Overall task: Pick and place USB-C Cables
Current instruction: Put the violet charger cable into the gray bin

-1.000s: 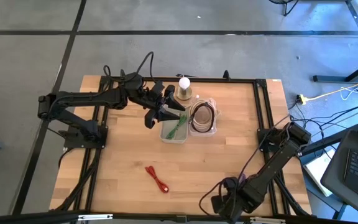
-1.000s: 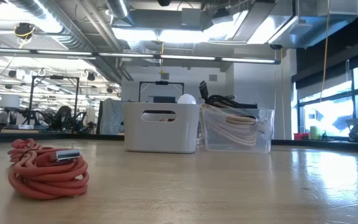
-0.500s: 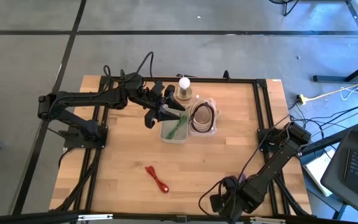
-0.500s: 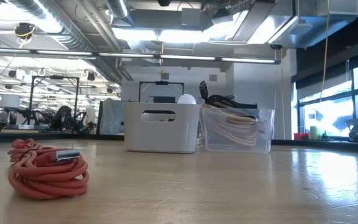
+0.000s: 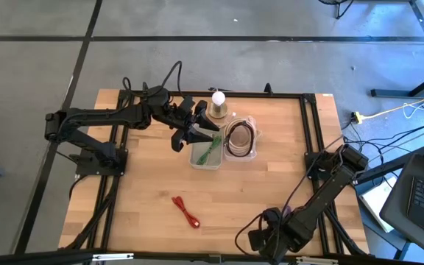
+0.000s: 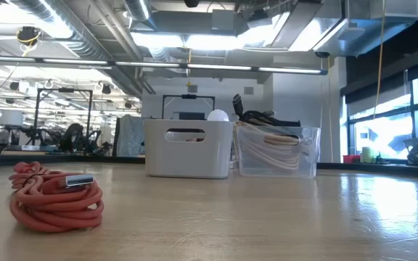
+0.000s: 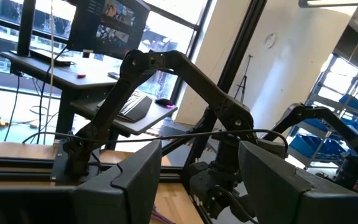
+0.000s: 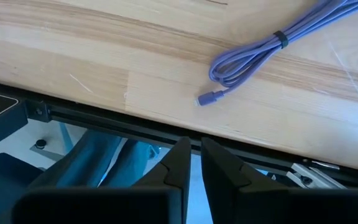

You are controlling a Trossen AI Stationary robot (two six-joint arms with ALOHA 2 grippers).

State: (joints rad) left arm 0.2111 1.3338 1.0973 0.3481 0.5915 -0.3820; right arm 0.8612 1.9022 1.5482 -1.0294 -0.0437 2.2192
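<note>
Left claw (image 5: 197, 135) hung half open and empty over the white bin (image 5: 205, 161); right claw (image 8: 191, 163) sat nearly closed, empty. Red cable (image 5: 186, 212) lay at 6 o'clock. Risk: a loose coil might slip the fingers.

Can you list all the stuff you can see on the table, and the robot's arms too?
red cable: one, red, bundled on bare wood toward the table's near edge.
green cable: one, green, inside the white bin.
white bin: one, white, mid-table.
clear bin: one, see-through, right beside the white bin.
cream cables: several coils, cream, in the clear bin.
purple cable: one, purple, on the wood near the table edge.
white ball: one, on a round base behind the bins.
table: one, light wood.
left gripper: open, over the white bin.
right gripper: nearly shut, empty, beyond the table edge.
</note>
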